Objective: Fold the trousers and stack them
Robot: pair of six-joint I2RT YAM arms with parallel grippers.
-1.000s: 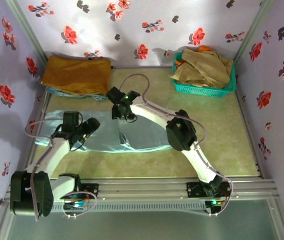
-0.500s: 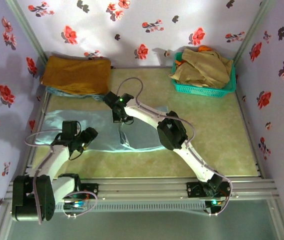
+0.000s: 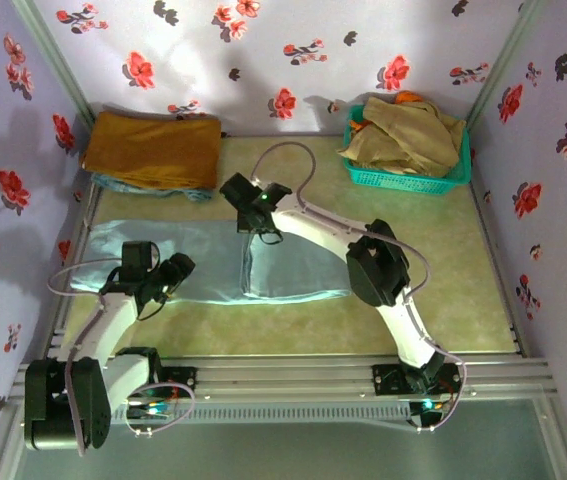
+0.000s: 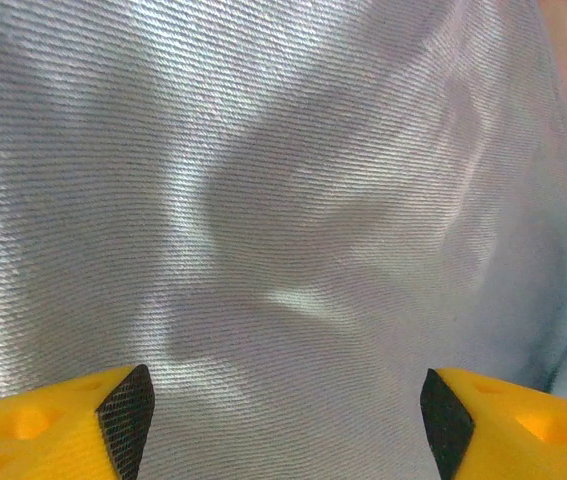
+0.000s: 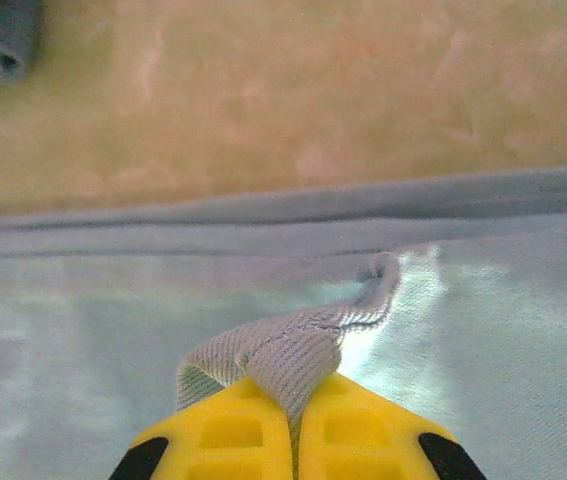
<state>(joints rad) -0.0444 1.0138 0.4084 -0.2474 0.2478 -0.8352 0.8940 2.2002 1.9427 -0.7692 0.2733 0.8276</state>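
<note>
The pale blue-grey trousers (image 3: pixel 213 262) lie flat across the left and middle of the table, with a folded-over part on the right. My right gripper (image 3: pixel 260 224) is at their far edge. In the right wrist view the right gripper (image 5: pixel 296 405) is shut on a raised pinch of the trousers (image 5: pixel 308 340). My left gripper (image 3: pixel 176 268) hovers over the left half. In the left wrist view the left gripper (image 4: pixel 288 420) is open, its fingertips (image 4: pixel 128 415) wide apart just above the smooth trousers (image 4: pixel 293 200), with nothing between them.
A folded mustard-brown cloth (image 3: pixel 153 148) lies at the back left on a blue-grey folded piece (image 3: pixel 148 188). A teal basket (image 3: pixel 408 180) of beige garments (image 3: pixel 408 135) stands at the back right. Bare olive table (image 3: pixel 433 260) lies to the right. Floral walls close three sides.
My right gripper has shut on the trousers' far edge and shifted right and back, drawing the folded part straighter. My left gripper has dropped slightly nearer the cloth.
</note>
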